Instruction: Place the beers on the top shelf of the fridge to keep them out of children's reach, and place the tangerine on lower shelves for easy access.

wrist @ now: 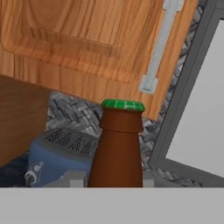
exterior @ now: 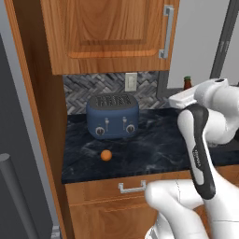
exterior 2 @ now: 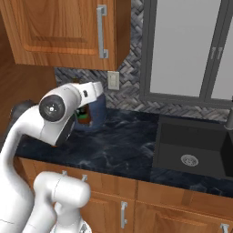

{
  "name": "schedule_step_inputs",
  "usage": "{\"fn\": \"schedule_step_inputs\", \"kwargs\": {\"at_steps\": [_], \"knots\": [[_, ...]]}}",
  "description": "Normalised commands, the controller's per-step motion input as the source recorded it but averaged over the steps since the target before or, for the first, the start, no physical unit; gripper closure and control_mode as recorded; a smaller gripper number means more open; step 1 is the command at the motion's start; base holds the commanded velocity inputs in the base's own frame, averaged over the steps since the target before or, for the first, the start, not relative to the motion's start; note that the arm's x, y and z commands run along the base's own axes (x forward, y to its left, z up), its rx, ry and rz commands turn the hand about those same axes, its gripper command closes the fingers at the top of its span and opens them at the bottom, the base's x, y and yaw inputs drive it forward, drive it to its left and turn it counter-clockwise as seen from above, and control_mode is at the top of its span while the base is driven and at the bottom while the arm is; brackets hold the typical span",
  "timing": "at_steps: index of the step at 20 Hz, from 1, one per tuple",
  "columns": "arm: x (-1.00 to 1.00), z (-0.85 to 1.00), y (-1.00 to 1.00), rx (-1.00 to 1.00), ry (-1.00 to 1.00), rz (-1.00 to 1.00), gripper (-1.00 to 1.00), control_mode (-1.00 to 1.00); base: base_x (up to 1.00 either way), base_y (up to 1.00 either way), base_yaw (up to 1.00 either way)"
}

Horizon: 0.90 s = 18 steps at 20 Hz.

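- Apparently the task is at an early stage: the brown bottle [wrist: 117,146] stands upright directly in front of the hand, its neck and green cap rising between where the finger tips should be, so it looks gripped and lifted off the worktop [exterior: 158,144]. This is my judgement, because the fingers themselves are hidden at the bottom of the hand view.
- The hand's jaws seem closed narrowly around the brown bottle; I see no gap beside the glass.
- A second bottle [exterior: 187,82] shows with a green cap just behind the arm in the left base view, near the window. I cannot tell if it stands on the worktop or is the held one seen from another side.
- The tangerine [exterior: 106,155] rests on the dark worktop, well to the side of the hand and in front of the blue toaster [exterior: 112,116], apart from it. It is not yet moved.
- The fridge [exterior: 18,177] shows as a grey edge with a bar handle, far from the hand; its shelves are not visible, so nothing appears placed yet.
- Count: one tangerine, one toaster, one brown bottle for sure, and perhaps one more bottle.
- Left to do, as I judge: carry both beers to the top shelf, then the tangerine to a lower shelf.
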Motion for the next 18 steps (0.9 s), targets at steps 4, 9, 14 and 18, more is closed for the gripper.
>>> {"fn": "schedule_step_inputs", "kwargs": {"at_steps": [4,9,14,18], "knots": [[-0.40,0.00,0.45,0.11,0.07,-0.05,1.00,-1.00,0.00,0.00,0.00],[-0.24,0.04,0.32,0.14,0.02,-0.10,1.00,-1.00,0.00,0.00,0.00],[0.00,0.21,-0.08,0.21,0.01,-0.16,1.00,-1.00,0.00,0.00,0.00],[0.00,0.16,-0.05,0.12,0.00,-0.10,1.00,-1.00,0.00,0.00,0.00]]}}
